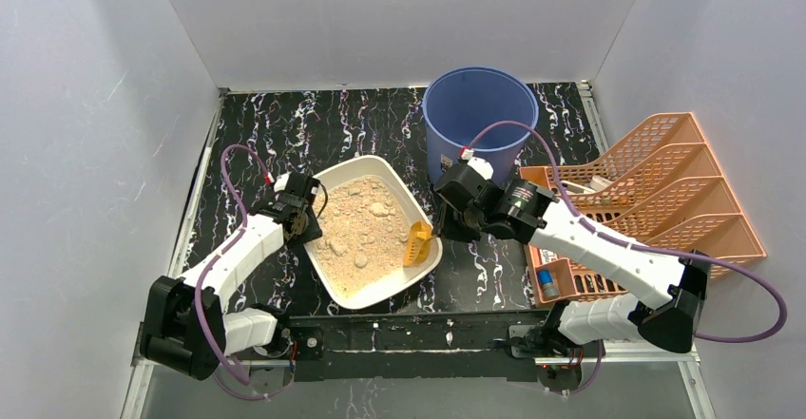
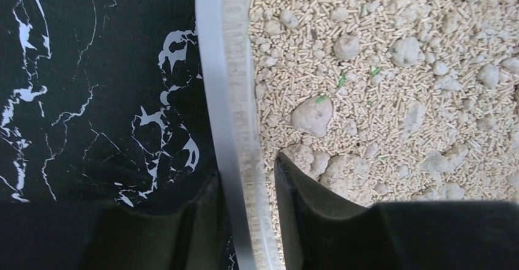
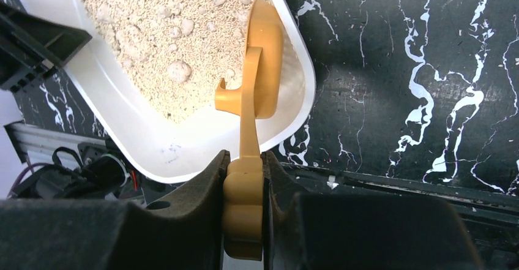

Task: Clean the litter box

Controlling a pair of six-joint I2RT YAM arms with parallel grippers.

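The white litter box (image 1: 407,191) holds tan litter with pale clumps (image 1: 378,209) in the middle of the table. My left gripper (image 1: 306,221) is closing on its left rim (image 2: 229,98), one finger outside and one finger (image 2: 300,190) in the litter. My right gripper (image 1: 445,221) is shut on the handle (image 3: 245,202) of an orange litter scoop (image 1: 417,242). The scoop head (image 3: 264,62) rests inside the box by the right wall. The litter box (image 3: 183,153) also shows in the right wrist view.
A tall round blue bucket (image 1: 480,105) stands behind the box to the right. An orange-pink lattice rack (image 1: 665,200) lies at the right edge under my right arm. The table (image 1: 285,134) is black marble-patterned, with white walls round it.
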